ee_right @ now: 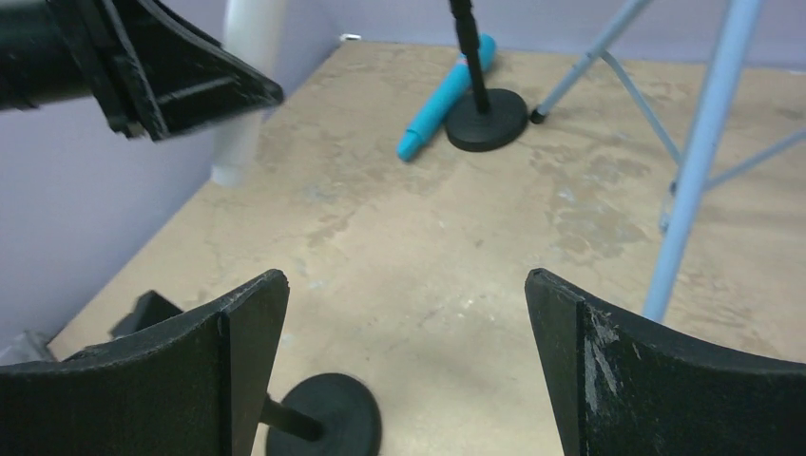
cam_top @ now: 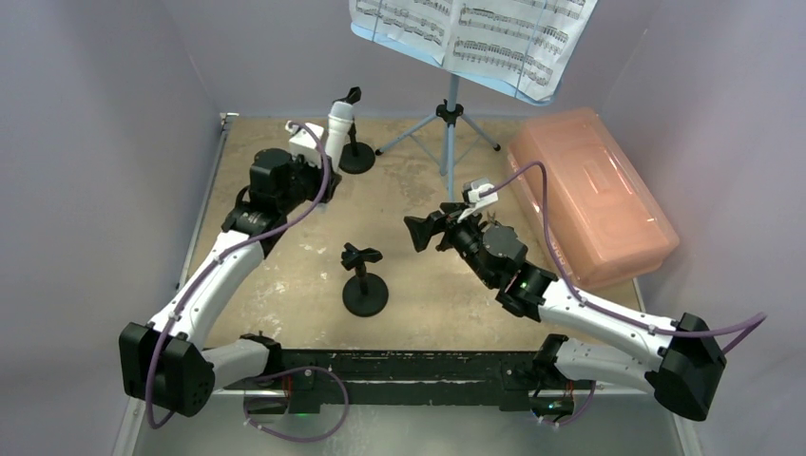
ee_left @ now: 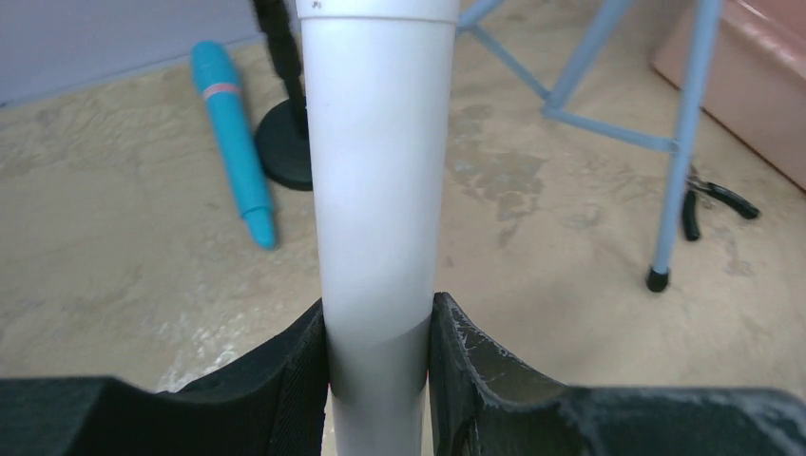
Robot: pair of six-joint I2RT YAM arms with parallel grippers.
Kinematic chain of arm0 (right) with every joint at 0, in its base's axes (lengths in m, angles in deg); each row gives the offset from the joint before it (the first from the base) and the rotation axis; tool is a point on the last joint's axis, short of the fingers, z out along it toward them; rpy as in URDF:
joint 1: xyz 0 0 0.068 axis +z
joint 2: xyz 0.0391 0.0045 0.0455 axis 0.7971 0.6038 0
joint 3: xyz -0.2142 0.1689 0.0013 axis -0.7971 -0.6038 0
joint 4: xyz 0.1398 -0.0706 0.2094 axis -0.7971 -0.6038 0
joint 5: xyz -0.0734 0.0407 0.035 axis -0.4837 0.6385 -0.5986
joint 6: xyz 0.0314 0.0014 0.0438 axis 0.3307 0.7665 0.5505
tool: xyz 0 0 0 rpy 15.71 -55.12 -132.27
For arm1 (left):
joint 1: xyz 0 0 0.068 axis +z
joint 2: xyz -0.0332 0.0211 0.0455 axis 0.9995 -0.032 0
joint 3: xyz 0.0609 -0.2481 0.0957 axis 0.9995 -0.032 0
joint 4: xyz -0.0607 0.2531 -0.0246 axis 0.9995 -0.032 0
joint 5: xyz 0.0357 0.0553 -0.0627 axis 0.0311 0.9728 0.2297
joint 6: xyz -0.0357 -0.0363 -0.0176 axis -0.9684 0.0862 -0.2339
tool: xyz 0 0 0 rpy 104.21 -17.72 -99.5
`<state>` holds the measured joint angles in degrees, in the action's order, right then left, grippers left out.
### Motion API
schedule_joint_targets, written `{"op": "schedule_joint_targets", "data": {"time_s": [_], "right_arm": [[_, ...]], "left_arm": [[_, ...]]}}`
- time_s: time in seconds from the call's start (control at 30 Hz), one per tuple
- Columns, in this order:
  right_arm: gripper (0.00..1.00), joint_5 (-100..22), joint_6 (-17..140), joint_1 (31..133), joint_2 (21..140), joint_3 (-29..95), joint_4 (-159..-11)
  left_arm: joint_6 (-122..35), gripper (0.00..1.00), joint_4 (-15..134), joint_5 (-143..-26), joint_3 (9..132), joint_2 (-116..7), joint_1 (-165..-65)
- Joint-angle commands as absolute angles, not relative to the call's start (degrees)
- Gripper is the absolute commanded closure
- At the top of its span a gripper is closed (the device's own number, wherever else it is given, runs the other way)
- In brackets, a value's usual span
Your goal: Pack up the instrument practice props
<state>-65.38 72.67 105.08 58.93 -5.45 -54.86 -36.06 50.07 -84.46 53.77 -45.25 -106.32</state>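
Grips white mic [ee_left: 378,171] upright in left jaws, just beside far holder [cam_top: 355,152]. Holds right jaws wide open, empty, over tabletop [cam_top: 428,304] near second holder [cam_top: 364,290]. Shows blue mic [ee_left: 233,142] lying by far holder's base, music stand [cam_top: 450,123] behind.

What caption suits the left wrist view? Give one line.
Left pincer clamped on the white toy microphone, blue microphone lying beside a black holder base behind.
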Motion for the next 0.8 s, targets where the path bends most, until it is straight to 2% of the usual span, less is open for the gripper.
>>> {"op": "schedule_joint_targets", "data": {"time_s": [0.0,0.37,0.77], "right_arm": [[0.02,-71.3,72.3,105.3,57.4,-7.2,-51.0],[0.02,-80.4,77.5,105.3,50.5,-15.0,-46.6],[0.02,-83.6,78.8,105.3,49.9,-14.9,-48.7]], "left_arm": [[-39.3,1.0,51.6,-82.4,57.1,-47.7,-100.7],[-41.6,1.0,50.8,-83.7,64.6,-64.8,-89.9],[-40.2,0.98,50.1,-84.7,79.8,-89.2,-88.6]]}}
